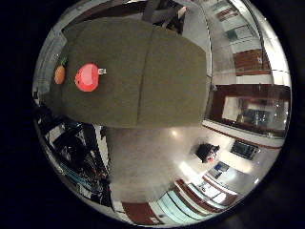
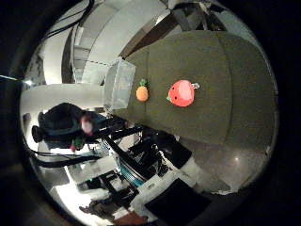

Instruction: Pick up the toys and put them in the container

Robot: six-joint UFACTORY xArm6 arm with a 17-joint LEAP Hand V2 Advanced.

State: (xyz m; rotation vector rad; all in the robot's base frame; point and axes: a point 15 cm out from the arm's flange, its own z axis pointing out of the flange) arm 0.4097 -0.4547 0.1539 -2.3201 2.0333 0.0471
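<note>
A round red toy (image 2: 181, 92) with a small white tag lies on the olive-green table (image 2: 226, 85). A smaller orange toy (image 2: 142, 92) lies beside it, between the red toy and a clear plastic container (image 2: 120, 83) that stands at the table's edge. The little finger side palm view shows the red toy (image 1: 87, 76) and the orange toy (image 1: 59, 73) near one end of the table (image 1: 152, 81); the container is at the left edge of that view. My hand is high above the table, away from the toys, which look small.
Dark equipment and chairs (image 2: 141, 155) crowd the floor beside the table. Shelves and furniture (image 1: 253, 105) line the room past the table's other side. Shiny floor (image 1: 152, 157) lies below the table's long edge.
</note>
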